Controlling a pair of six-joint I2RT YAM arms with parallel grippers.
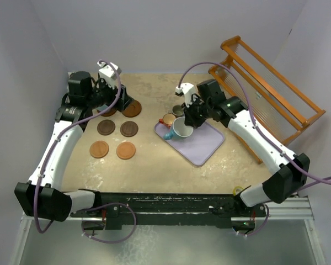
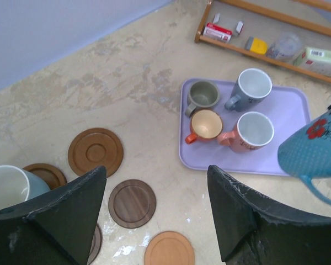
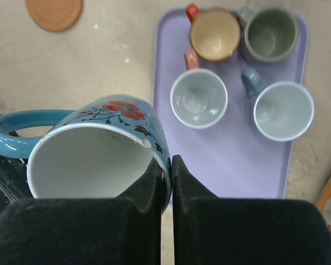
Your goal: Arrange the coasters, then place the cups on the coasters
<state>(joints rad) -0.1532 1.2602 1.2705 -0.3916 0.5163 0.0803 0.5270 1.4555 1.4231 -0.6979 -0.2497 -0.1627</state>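
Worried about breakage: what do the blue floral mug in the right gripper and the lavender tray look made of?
The blue floral mug looks like glazed ceramic: glossy sheen, white inside. The lavender tray is probably plastic: smooth, matte, rounded moulded rim.

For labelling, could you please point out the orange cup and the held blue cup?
orange cup [image 2: 206,123]: left wrist view, its tan inside.
held blue cup [image 3: 91,160]: right wrist view, its white inside.

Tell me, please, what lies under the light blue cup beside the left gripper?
A dark brown coaster pokes out on its right; the light blue cup hides the rest of it.
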